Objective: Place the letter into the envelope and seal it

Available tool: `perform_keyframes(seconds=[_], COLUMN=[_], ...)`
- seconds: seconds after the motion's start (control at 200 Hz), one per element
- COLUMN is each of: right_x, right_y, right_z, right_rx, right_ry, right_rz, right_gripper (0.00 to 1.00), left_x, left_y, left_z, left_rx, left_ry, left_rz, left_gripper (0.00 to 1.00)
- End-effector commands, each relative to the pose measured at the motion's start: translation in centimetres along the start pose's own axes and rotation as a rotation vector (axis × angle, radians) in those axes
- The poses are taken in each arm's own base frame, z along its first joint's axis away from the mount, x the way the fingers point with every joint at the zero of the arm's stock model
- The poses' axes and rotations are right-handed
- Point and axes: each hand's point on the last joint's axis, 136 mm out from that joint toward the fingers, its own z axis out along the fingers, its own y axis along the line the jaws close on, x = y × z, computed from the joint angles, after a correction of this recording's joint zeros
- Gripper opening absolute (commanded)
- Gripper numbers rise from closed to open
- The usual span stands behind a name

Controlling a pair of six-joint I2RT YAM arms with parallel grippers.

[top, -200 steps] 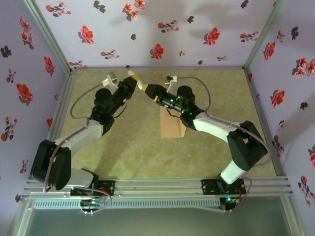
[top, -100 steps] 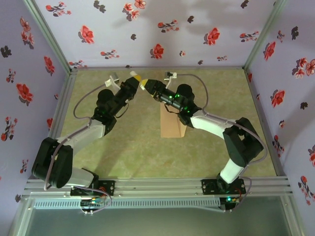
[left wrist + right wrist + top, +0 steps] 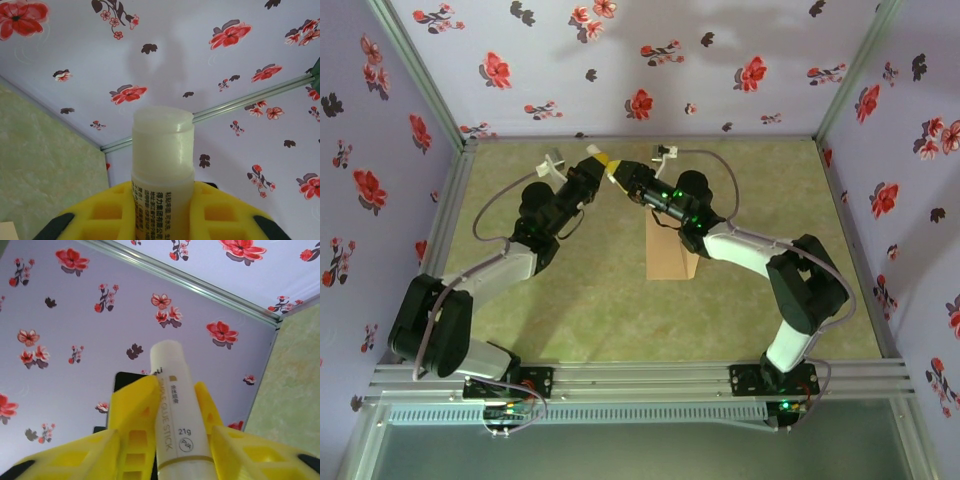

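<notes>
One glue stick (image 3: 162,150), left hand (image 3: 593,164) gripping

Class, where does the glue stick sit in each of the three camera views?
Top external: glue stick far centre, beyond the envelope.
Left wrist: glue stick bottom centre, upright between yellow fingers.
Right wrist: glue stick bottom centre, printed label facing the camera.
Shared landmark: the flowered wall behind it.
</notes>
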Motion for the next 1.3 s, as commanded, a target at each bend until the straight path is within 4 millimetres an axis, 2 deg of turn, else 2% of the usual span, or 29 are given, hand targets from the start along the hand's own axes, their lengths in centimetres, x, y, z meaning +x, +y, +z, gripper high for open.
perform_keyframes(seconds=[0.0, 0.365, 0.69, 0.745, 0.84, 1.005, 1.19, 1.295], right_x=[-0.4, -0.4, -0.8, -0.8, -1.0, -1.3, -1.5, -1.9], right_y=[1.9, 1.8, 2.1, 2.2, 2.3, 2.4, 1.1, -0.3], right_z=[0.7, 0.7, 0.4, 0.3, 0.0, -0.4, -1.6, -3.3], right_rx=[-0.074, -0.079, -0.081, -0.075, -0.063, -0.030, 0.093, 0.229], right_ry=[-0.007, -0.009, -0.008, -0.005, -0.010, -0.013, -0.011, -0.002], right_rz=[-0.019, -0.008, -0.016, -0.019, -0.032, -0.050, -0.082, -0.121], right_gripper=[0.45, 0.36, 0.13, 0.11, 0.09, 0.08, 0.06, 0.06], left_x=[-0.2, -0.4, 0.0, 0.0, 0.1, 0.0, -0.6, -1.2], left_y=[-1.1, -1.4, -0.6, -0.5, -0.5, -0.6, -1.6, -1.9], left_z=[0.0, -0.1, -0.8, -0.9, -1.0, -1.0, -1.2, -1.5], left_rx=[0.052, 0.061, 0.023, 0.018, 0.015, 0.017, 0.035, -0.002], left_ry=[-0.022, -0.034, -0.021, -0.020, -0.016, -0.017, -0.017, -0.001], left_rz=[-0.004, -0.006, 0.008, 0.010, 0.018, 0.026, 0.059, 0.119], left_gripper=[0.00, 0.00, 0.00, 0.14, 0.20, 0.51, 0.72, 0.79])
